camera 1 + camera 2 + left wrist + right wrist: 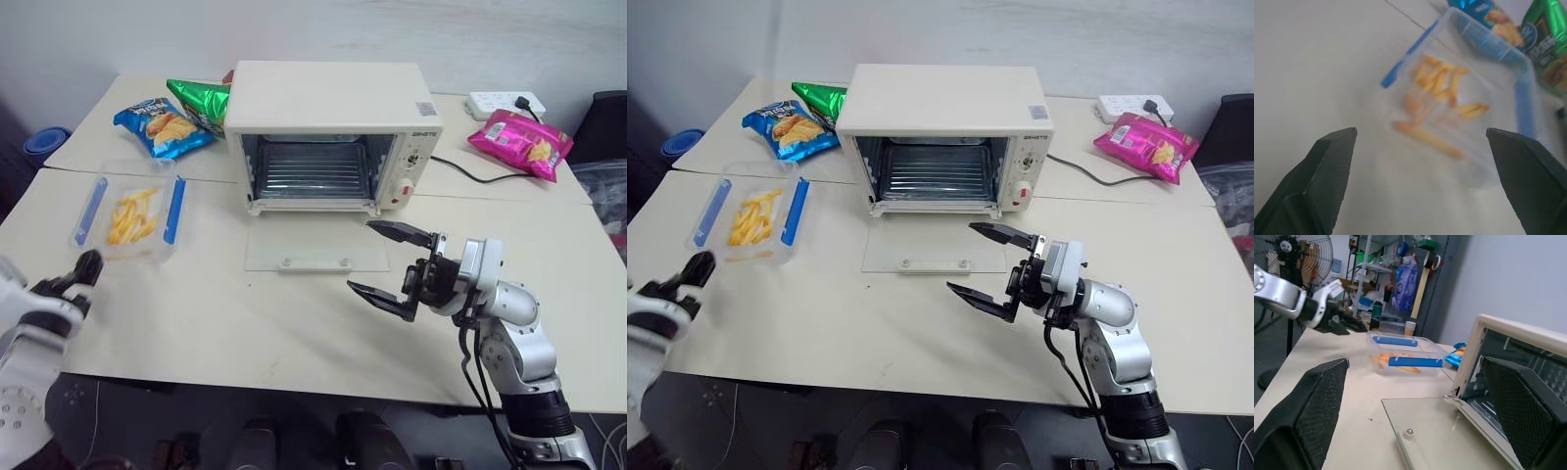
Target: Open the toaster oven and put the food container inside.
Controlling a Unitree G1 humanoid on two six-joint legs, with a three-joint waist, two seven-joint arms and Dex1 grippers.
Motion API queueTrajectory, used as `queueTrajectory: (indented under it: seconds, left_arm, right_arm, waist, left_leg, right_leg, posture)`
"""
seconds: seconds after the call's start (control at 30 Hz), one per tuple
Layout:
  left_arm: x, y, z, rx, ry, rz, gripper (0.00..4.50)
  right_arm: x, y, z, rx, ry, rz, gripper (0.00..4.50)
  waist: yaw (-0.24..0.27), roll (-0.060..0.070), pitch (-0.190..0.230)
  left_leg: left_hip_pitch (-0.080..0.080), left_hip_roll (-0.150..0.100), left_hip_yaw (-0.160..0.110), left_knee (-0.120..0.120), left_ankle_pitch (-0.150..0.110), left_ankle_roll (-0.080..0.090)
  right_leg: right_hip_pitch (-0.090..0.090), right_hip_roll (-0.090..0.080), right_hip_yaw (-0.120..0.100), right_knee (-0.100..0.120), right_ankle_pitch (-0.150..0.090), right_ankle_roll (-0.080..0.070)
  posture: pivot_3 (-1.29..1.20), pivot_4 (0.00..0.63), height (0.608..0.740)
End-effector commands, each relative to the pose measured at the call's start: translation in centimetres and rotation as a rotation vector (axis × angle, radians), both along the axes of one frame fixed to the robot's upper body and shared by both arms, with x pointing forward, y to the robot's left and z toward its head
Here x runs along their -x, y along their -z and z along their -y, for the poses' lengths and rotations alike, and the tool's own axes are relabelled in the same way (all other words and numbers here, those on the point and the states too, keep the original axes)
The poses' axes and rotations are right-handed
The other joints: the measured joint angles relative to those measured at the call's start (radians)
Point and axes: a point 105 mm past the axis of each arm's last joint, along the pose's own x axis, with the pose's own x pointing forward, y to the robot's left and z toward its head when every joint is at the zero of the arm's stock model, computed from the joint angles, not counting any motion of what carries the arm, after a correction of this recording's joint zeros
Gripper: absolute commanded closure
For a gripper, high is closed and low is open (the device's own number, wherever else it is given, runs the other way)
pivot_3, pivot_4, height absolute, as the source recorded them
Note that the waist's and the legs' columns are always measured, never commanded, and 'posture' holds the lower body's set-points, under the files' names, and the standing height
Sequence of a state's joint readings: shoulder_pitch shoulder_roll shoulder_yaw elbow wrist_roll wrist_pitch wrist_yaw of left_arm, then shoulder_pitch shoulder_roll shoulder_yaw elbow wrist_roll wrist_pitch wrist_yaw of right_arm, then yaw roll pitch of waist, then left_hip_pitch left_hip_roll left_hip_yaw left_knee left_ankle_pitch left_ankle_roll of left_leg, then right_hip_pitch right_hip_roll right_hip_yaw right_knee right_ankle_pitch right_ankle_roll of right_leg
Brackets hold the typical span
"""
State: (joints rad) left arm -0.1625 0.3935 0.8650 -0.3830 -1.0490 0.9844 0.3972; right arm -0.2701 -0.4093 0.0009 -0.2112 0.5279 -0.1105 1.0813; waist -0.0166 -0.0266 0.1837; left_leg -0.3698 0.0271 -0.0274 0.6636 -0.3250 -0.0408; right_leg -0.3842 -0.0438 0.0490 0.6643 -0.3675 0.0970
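Overhead, the toaster oven gapes; both end effectors stand wide, the left facing the food container.

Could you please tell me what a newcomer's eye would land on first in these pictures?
The cream-white toaster oven at the table's middle, its glass door folded down flat, wire rack visible inside. To its left sits the clear food container of yellow fries with two blue clips, the left claw open just short of it. The right claw hovers open before the door.
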Motion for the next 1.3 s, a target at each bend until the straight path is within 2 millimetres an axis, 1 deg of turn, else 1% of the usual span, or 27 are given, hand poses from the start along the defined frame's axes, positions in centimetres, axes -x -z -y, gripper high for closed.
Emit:
queueTrajectory:
  seconds: [0.03, 0.1, 0.17, 0.27, 0.3, 0.37, 0.5, 0.7, 0.8, 0.83, 0.9, 1.0, 1.03, 1.1, 1.13, 1.17, 1.23, 1.3]
  left_arm:
    - [-0.9, -0.6, 0.1, 0.112, -0.106, -0.028, 0.02]
    - [-1.9, -1.0, 0.3, 0.167, -0.128, -0.035, 0.02]
    - [-3.0, -1.1, 0.9, 0.215, -0.13, -0.058, 0.02]
    - [-4.1, 0.2, 0.7, 0.265, -0.161, -0.155, 0.02]
    - [-4.4, 0.2, 0.6, 0.261, -0.167, -0.17, 0.19]
    - [-4.8, -0.2, 0.2, 0.228, -0.181, -0.193, 0.6]
    - [-5.4, -1.0, -0.6, 0.198, -0.177, -0.214, 1.77]
    - [-5.0, -1.6, -2.8, 0.152, -0.205, -0.236, 3.58]
    - [-4.4, -2.3, -4.6, 0.1, -0.176, -0.259, 4.32]
    - [-4.2, -2.9, -5.1, 0.07, -0.167, -0.259, 4.41]
    - [-3.9, -4.1, -5.6, -0.018, -0.112, -0.264, 4.44]
    - [-3.5, -5.1, -5.3, -0.054, -0.006, -0.287, 4.44]
    - [-3.3, -5.5, -4.9, -0.103, 0.063, -0.308, 4.44]
    - [-2.8, -6.7, -3.6, -0.184, 0.222, -0.332, 4.44]
    - [-2.8, -7.5, -2.7, -0.221, 0.299, -0.32, 4.44]
    - [-2.8, -7.8, -1.7, -0.241, 0.371, -0.324, 4.44]
    - [-2.9, -7.9, -0.1, -0.281, 0.481, -0.339, 4.44]
    - [-3.2, -7.7, 2.2, -0.31, 0.589, -0.355, 4.44]
  right_arm:
    - [0.3, -0.4, 0.3, 0.015, 0.001, 0.04, 0.0]
    - [0.3, -0.3, 0.5, 0.018, 0.011, 0.037, 0.0]
    - [0.4, -0.2, 0.5, 0.016, 0.016, 0.031, 0.0]
    - [0.7, 0.1, 0.3, 0.011, 0.021, 0.02, 0.0]
    - [0.6, 0.1, 0.3, 0.004, 0.03, 0.018, 0.0]
    - [0.5, 0.0, 0.4, -0.009, 0.052, 0.022, 0.0]
    - [0.5, -0.1, 0.3, -0.021, 0.077, 0.023, 0.0]
    - [0.4, 0.1, 0.2, -0.025, 0.092, 0.021, 0.0]
    - [0.2, 0.4, 0.3, -0.036, 0.102, -0.001, 0.0]
    - [0.2, 0.6, 0.4, -0.036, 0.103, -0.005, 0.0]
    - [0.1, 0.8, 0.6, -0.033, 0.105, -0.01, 0.0]
    - [0.1, 1.2, 0.7, -0.029, 0.106, -0.021, 0.0]
    - [0.1, 1.4, 0.8, -0.026, 0.106, -0.024, 0.0]
    - [0.2, 1.7, 1.2, -0.024, 0.115, -0.036, 0.0]
    - [0.2, 2.0, 1.4, -0.016, 0.119, -0.042, 0.0]
    - [0.2, 2.3, 1.7, -0.013, 0.127, -0.049, 0.0]
    - [0.2, 2.7, 2.0, -0.002, 0.139, -0.057, 0.0]
    - [0.0, 3.0, 2.4, 0.006, 0.161, -0.065, 0.0]
  waist:
    - [-0.002, 0.0, 0.0]
    - [-0.009, 0.0, 0.0]
    - [-0.011, 0.0, 0.0]
    - [-0.011, 0.0, 0.0]
    - [-0.012, 0.0, 0.0]
    - [-0.012, 0.0, 0.0]
    - [-0.009, -0.001, 0.0]
    - [-0.012, -0.001, 0.0]
    - [-0.015, -0.001, 0.0]
    - [-0.016, -0.002, 0.0]
    - [-0.016, -0.002, 0.0]
    - [-0.014, -0.002, 0.001]
    - [-0.012, -0.002, 0.001]
    - [-0.011, -0.002, 0.001]
    - [-0.011, -0.002, 0.001]
    - [-0.011, -0.002, 0.001]
    - [-0.011, -0.001, 0.001]
    - [-0.012, 0.0, 0.002]
  left_leg:
    - [0.0, 0.0, 0.0, 0.0, 0.0, 0.0]
    - [0.0, 0.0, 0.0, 0.0, 0.0, -0.001]
    - [0.0, 0.0, 0.0, 0.0, 0.003, -0.005]
    - [0.0, 0.0, 0.0, 0.0, 0.004, -0.006]
    - [0.0, 0.0, 0.001, 0.0, 0.004, -0.007]
    - [0.0, 0.0, 0.002, 0.0, 0.004, -0.007]
    - [-0.002, 0.0, 0.004, 0.001, 0.004, -0.008]
    - [-0.002, 0.0, 0.007, 0.0, 0.005, -0.008]
    - [-0.001, 0.0, 0.009, 0.0, 0.005, -0.008]
    - [-0.002, 0.001, 0.009, 0.0, 0.005, -0.008]
    - [-0.002, 0.001, 0.009, -0.001, 0.004, -0.009]
    - [-0.002, 0.001, 0.009, -0.001, 0.004, -0.009]
    - [-0.002, 0.0, 0.009, -0.001, 0.004, -0.009]
    - [-0.002, 0.0, 0.008, -0.001, 0.004, -0.008]
    - [-0.002, 0.0, 0.008, -0.001, 0.004, -0.008]
    - [-0.002, 0.0, 0.008, -0.002, 0.004, -0.008]
    - [-0.002, 0.0, 0.008, -0.002, 0.004, -0.008]
    - [-0.002, 0.0, 0.008, -0.002, 0.004, -0.008]
  right_leg:
    - [0.0, 0.0, 0.0, 0.0, 0.0, 0.0]
    - [0.0, 0.0, 0.0, 0.0, 0.0, 0.0]
    - [0.0, 0.001, 0.0, 0.0, 0.0, 0.0]
    - [0.0, 0.002, 0.0, 0.0, 0.0, 0.0]
    - [0.0, 0.002, 0.0, 0.0, 0.0, 0.0]
    - [-0.001, 0.002, 0.001, 0.0, 0.0, 0.0]
    - [-0.006, 0.002, 0.002, 0.004, 0.0, 0.0]
    - [-0.007, 0.002, 0.002, 0.005, 0.0, 0.0]
    - [-0.009, 0.003, 0.002, 0.007, 0.0, 0.0]
    - [-0.009, 0.003, 0.002, 0.007, 0.0, 0.0]
    - [-0.01, 0.004, 0.002, 0.007, 0.0, 0.0]
    - [-0.009, 0.003, 0.003, 0.006, 0.0, 0.0]
    - [-0.009, 0.002, 0.003, 0.006, 0.0, 0.0]
    - [-0.008, 0.001, 0.005, 0.005, 0.0, 0.0]
    - [-0.008, 0.001, 0.005, 0.004, 0.0, 0.0]
    - [-0.008, 0.001, 0.005, 0.004, 0.0, 0.0]
    - [-0.008, 0.001, 0.005, 0.004, 0.0, 0.0]
    - [-0.008, 0.001, 0.006, 0.003, 0.0, 0.0]
  posture:
    - [0.0, 0.15, 0.74]
    - [0.0, 0.15, 0.74]
    - [0.0, 0.15, 0.74]
    - [0.0, 0.15, 0.74]
    - [0.0, 0.15, 0.74]
    - [0.0, 0.15, 0.74]
    - [0.0, 0.15, 0.74]
    - [0.0, 0.15, 0.74]
    - [0.0, 0.15, 0.74]
    - [0.0, 0.15, 0.74]
    - [0.0, 0.15, 0.74]
    - [0.0, 0.15, 0.74]
    - [0.0, 0.15, 0.74]
    - [0.0, 0.15, 0.74]
    - [0.0, 0.15, 0.74]
    - [0.0, 0.15, 0.74]
    - [0.0, 0.15, 0.74]
    - [0.0, 0.15, 0.74]
